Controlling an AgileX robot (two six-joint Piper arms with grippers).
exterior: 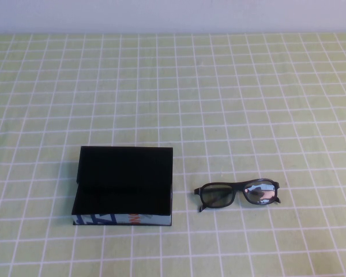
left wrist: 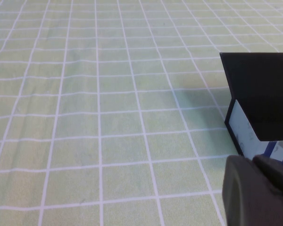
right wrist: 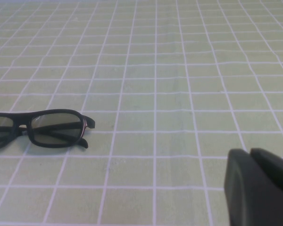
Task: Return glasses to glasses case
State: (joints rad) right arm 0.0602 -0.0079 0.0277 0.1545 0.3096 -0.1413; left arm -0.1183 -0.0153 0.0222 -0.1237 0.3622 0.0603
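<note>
Clearly both claws (left wrist: pixel 262 188) (right wrist: pixel 262 186) shut, empty.

Neither arm appears in the high view. The left gripper (left wrist: pixel 260 188) is cut off at the left wrist view's corner; only dark finger bodies show. The right gripper (right wrist: pixel 262 186) is likewise cropped in its wrist view. The glasses case (left wrist: pixel 259 101) runs past the left wrist view's edge. The glasses (right wrist: pixel 35 128) lose their left lens to the right wrist view's edge.
</note>
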